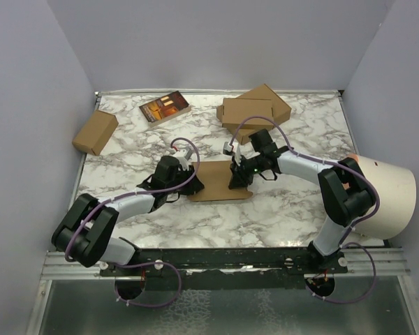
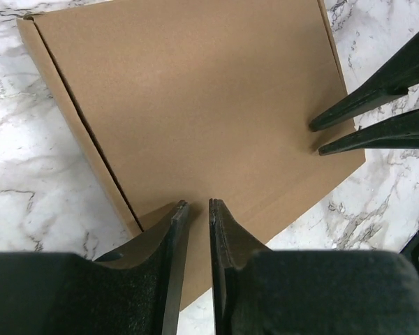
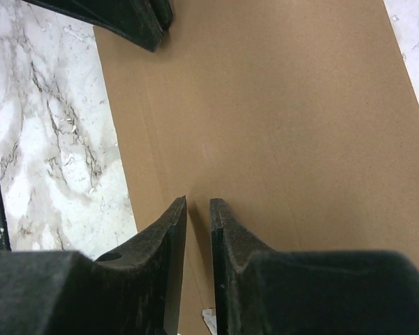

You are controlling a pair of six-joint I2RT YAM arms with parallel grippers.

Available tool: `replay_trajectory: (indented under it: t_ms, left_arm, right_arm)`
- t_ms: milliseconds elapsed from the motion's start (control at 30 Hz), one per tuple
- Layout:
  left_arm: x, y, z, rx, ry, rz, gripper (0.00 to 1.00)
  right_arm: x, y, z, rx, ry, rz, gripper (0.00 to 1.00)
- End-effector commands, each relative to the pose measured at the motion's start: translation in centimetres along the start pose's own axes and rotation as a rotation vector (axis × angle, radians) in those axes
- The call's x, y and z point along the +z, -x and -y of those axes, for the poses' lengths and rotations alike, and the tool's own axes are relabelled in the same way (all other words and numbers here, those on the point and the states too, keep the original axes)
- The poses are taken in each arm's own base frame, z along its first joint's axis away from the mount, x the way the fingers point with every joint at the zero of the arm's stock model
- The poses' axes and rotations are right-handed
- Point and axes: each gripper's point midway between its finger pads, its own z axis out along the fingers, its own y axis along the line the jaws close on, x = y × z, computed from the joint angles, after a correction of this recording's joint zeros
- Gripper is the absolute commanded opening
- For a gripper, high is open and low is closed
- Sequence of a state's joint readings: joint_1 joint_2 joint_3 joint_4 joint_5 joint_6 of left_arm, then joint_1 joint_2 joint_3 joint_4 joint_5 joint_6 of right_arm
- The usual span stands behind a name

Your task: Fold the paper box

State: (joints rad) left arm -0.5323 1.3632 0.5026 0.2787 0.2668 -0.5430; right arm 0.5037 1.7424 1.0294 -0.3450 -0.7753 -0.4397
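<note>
Between both arms' fingers (image 2: pixel 195 204) lies the paper box (image 1: pixel 220 183), mostly folded.

On the marble table (image 1: pixel 293 209) there is one mostly folded paper box (image 1: pixel 213 190) in the middle. There are two ready-folded brown boxes (image 1: pixel 255 108) stacked at the back, one small brown carton (image 1: pixel 95 132) at the left, and one dark book (image 1: pixel 165 107). There is one white cylinder (image 1: pixel 387 195) at the right edge. Two robot arms are present, so two grippers: the left gripper (image 1: pixel 194 183) and the right gripper (image 1: pixel 236 180).
</note>
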Motion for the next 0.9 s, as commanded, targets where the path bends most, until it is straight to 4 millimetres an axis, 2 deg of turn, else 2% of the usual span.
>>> replay_trajectory:
  t_ms: [0, 133, 267, 567, 733, 867]
  left_arm:
    - [0.8, -1.0, 0.2, -0.029, -0.038, -0.03, 0.21]
    - [0.7, -2.0, -1.0, -0.032, 0.014, -0.049, 0.21]
    - [0.6, -1.5, -1.0, -0.026, 0.019, -0.037, 0.21]
    - [0.5, 0.3, 0.8, -0.017, -0.034, -0.012, 0.21]
    - [0.6, 1.9, 3.5, -0.031, -0.135, 0.011, 0.22]
    - [1.3, 2.1, 5.2, -0.019, -0.184, -0.003, 0.22]
  right_arm:
    - [0.2, -0.2, 0.9, 0.026, -0.015, -0.017, 0.21]
    - [-1.0, 1.5, 0.3, 0.018, 0.025, 0.046, 0.22]
    - [-2.9, 2.7, 0.4, 0.014, 0.0, 0.114, 0.24]
    - [-0.4, -2.2, 2.6, 0.129, -0.025, -0.033, 0.23]
    - [-0.2, -2.8, 3.0, 0.139, -0.037, -0.053, 0.23]
    - [-0.2, -2.8, 3.0, 0.141, -0.035, -0.052, 0.23]
